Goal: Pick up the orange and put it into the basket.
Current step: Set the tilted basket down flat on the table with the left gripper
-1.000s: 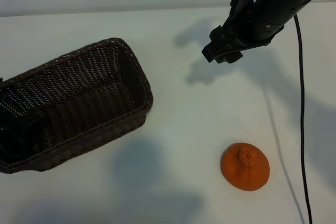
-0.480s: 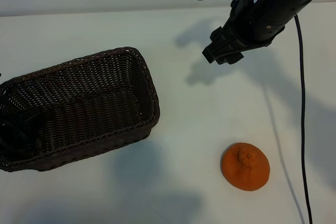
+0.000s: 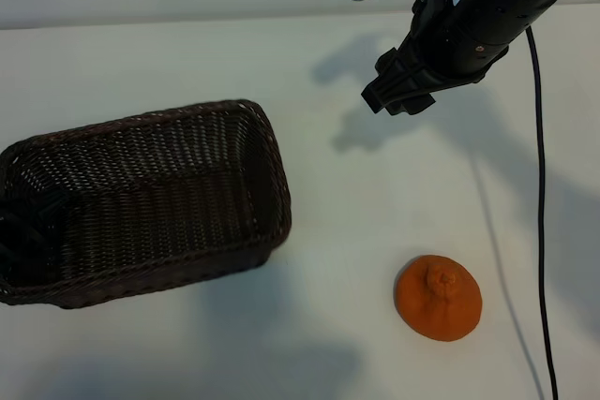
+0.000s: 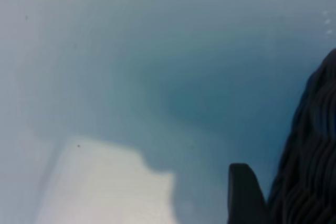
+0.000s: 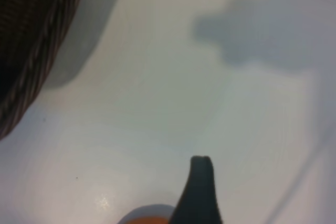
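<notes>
The basket's (image 3: 141, 203) left end runs off the picture's edge, where the left gripper (image 3: 23, 236) shows only as a dark, half-hidden shape.

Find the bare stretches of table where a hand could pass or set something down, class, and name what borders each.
Bare table runs between the basket and the orange, along the near edge below both, and across the far side left of the right gripper. The left edge is crowded by the basket, with the left gripper at its end.
</notes>
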Available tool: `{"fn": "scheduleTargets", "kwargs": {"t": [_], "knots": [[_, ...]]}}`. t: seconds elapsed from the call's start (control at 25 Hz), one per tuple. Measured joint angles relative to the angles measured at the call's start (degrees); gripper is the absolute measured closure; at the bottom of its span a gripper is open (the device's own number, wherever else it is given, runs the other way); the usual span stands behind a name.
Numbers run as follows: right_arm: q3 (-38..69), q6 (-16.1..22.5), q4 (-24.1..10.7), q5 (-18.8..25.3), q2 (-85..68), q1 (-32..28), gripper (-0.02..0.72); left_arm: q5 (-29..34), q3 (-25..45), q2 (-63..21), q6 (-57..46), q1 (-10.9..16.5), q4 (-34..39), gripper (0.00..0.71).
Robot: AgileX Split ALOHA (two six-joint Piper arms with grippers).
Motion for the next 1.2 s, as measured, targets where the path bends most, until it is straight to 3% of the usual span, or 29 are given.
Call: {"fn": "scheduleTargets", "kwargs": {"t": [0.36, 0.6, 1.2], "knots": [[0.00, 0.00, 0.00, 0.31, 0.00, 0.00, 0.108, 6.79, -7.02, -2.72, 22.11, 0.00, -17.90, 0.299], [0.00, 0.00, 0.00, 1.05, 0.00, 0.00, 0.108, 7.32, -8.02, -2.72, 33.92, 0.00, -29.32, 0.295], [0.00, 0.00, 0.00, 2.23, 0.00, 0.00, 0.108, 5.77, -8.02, -2.79, 45.39, 0.00, -43.53, 0.291]]}}
